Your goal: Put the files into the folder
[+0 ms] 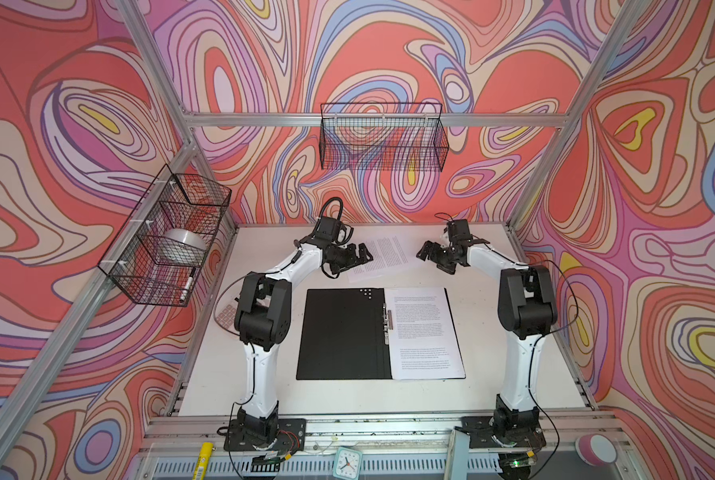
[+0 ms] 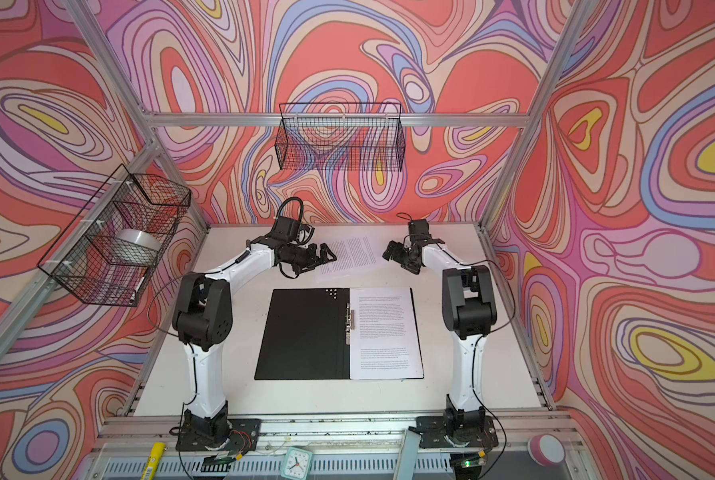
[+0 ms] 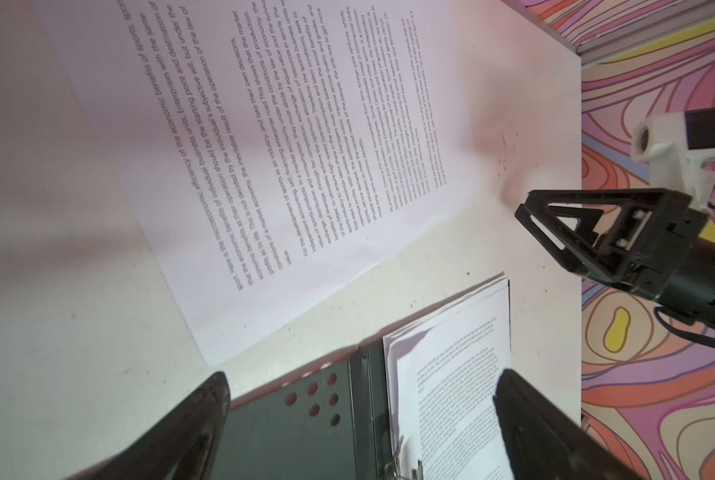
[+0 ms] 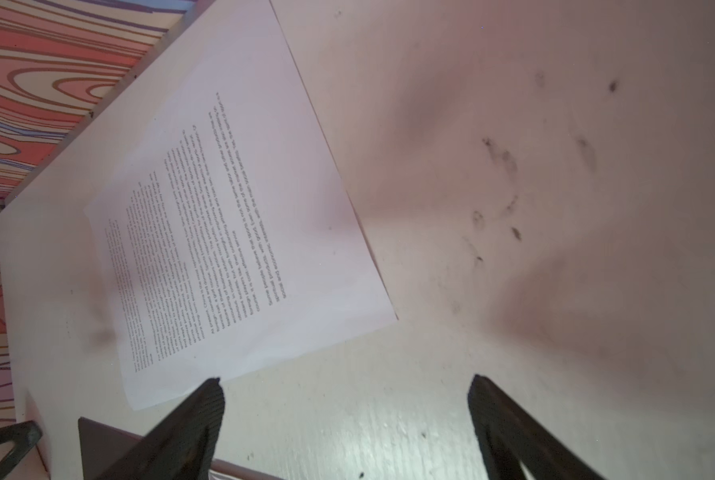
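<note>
The folder (image 1: 343,332) lies open in the middle of the table (image 1: 493,374) with the black inside up. Its long axis runs from near to far, and sheets (image 1: 424,332) lie on its right half. A loose sheet (image 1: 389,257) lies just beyond it, with the long side across and slanted. The left gripper (image 1: 364,254) and the right gripper (image 1: 424,251) hover at its two sides, fingers spread, holding nothing.

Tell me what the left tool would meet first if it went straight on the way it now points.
Probably the loose sheet lying beyond the folder: the open left tool aims near its edge. Depth is unclear, so the table beside it is possible.
</note>
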Controlling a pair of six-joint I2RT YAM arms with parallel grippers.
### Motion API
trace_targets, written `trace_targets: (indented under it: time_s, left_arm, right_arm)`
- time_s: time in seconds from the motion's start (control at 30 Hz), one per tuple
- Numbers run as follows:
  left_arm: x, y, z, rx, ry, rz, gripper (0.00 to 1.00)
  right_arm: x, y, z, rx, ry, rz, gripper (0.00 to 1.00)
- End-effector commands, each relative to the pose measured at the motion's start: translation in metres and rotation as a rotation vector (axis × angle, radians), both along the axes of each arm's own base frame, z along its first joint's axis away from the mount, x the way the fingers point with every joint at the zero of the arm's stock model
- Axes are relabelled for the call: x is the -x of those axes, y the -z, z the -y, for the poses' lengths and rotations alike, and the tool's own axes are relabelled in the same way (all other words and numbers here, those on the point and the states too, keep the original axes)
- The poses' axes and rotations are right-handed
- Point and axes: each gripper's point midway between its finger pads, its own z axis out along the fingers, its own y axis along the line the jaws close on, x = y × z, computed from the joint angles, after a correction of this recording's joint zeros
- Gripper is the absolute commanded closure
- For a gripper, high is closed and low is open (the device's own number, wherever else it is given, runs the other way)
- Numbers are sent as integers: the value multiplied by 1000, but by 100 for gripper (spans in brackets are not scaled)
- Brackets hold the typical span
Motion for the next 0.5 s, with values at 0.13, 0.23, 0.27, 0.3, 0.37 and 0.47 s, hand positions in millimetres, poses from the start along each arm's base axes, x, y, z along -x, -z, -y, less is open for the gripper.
trace_targets:
  time_s: [0.13,0.23,0.27,0.3,0.37,0.47]
  left_arm:
    - [-20,15,13,26,44,-43,0]
    - [-26,26,13,6,46,-52,0]
    - [-26,31,13,3,47,-58,0]
    - [-28,36,13,0,45,-67,0]
    - [-28,43,14,0,53,-84,0]
    - [-28,55,15,-6,59,-101,0]
  right_arm:
    - [-18,16,-17,-63,-40,12,4]
    - [-20,19,-21,-57,-41,6,4]
    - [-20,21,-21,-59,-38,1,4]
    - [-20,22,-22,-61,-39,-5,4]
    - [-19,25,-25,-56,-43,-18,5]
    - [-18,30,-25,-41,-39,-33,5]
